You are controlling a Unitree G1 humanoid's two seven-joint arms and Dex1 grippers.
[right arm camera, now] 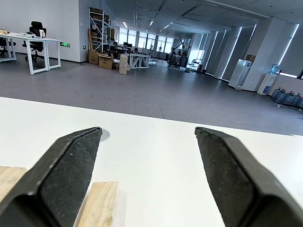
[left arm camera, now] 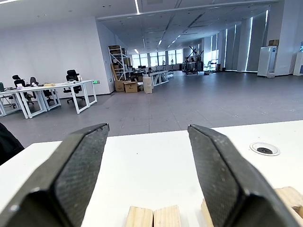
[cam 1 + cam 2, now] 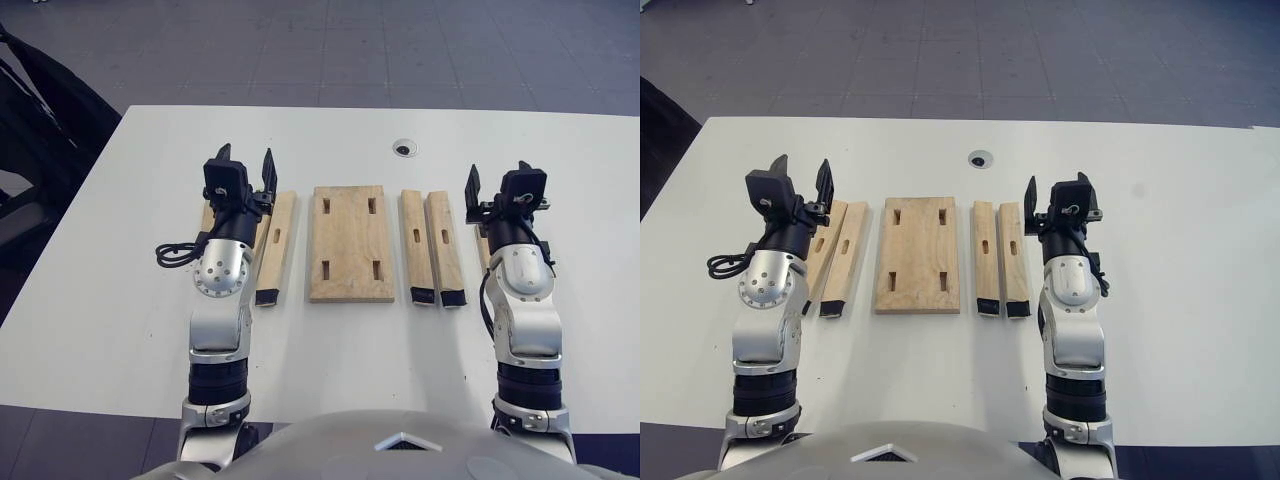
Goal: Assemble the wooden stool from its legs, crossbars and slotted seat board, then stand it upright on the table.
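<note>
The slotted seat board (image 3: 350, 242) lies flat in the middle of the white table (image 3: 120, 300). Left of it rests one slotted wooden piece (image 3: 275, 247); another piece (image 3: 820, 250) is partly hidden under my left arm. Two slotted pieces with dark ends (image 3: 416, 245) (image 3: 446, 248) lie right of the board, and a further piece (image 3: 483, 250) peeks out beside my right arm. My left gripper (image 3: 246, 162) hovers open over the left pieces, holding nothing. My right gripper (image 3: 498, 178) stands open just right of the right pieces, its fingers wide apart (image 1: 147, 137).
A round cable hole (image 3: 404, 148) sits in the table behind the board. A black cable loop (image 3: 172, 252) lies beside my left arm. Bare table stretches to the far left, far right and behind the parts.
</note>
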